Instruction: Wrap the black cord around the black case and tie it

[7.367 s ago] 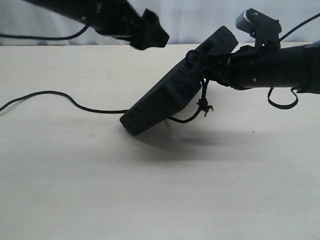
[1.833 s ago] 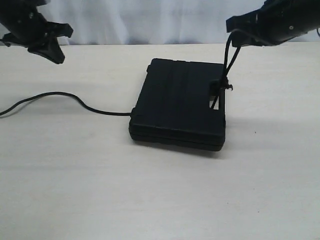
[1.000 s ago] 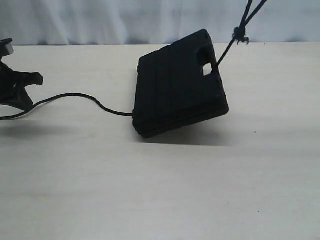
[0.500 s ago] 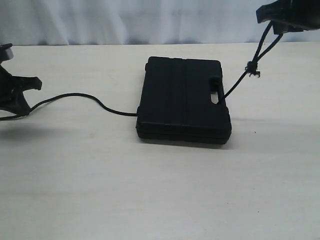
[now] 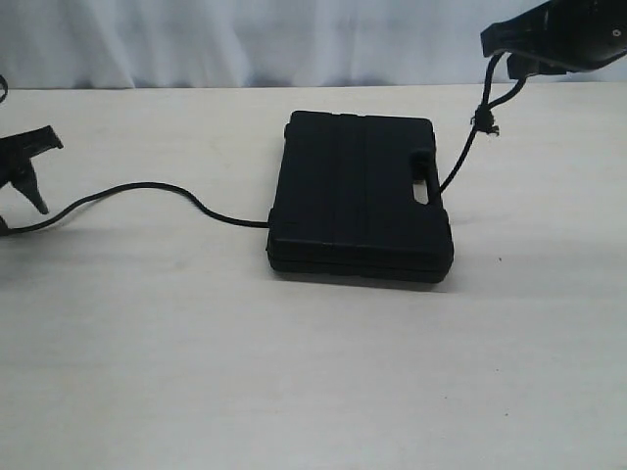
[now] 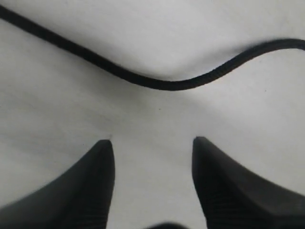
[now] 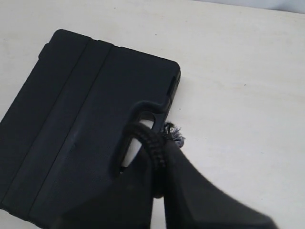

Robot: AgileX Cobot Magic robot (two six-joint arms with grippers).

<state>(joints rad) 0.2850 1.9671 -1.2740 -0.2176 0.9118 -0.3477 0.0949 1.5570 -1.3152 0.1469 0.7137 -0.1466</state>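
The black case (image 5: pixel 358 196) lies flat on the table, handle slot towards the right. The black cord (image 5: pixel 147 185) runs from the left table edge to the case's left side. It comes out through the handle slot and rises past a frayed knot (image 5: pixel 483 119) to my right gripper (image 5: pixel 500 49). That gripper hangs above and to the right of the case, shut on the cord (image 7: pixel 151 140) over the case (image 7: pixel 81 119). My left gripper (image 5: pixel 24 164) stands open at the far left, just over the cord (image 6: pixel 162 85), fingers (image 6: pixel 102 162) spread with nothing between them.
The pale table (image 5: pixel 313 372) spreads wide in front of the case. A white curtain (image 5: pixel 245 39) hangs behind the far edge. The cord's loose stretch snakes across the left part of the table.
The case, tilted up by the taut cord a second ago, lies flat. My right gripper has come down and left a little, and the cord is slacker. My left gripper has shifted left and up.
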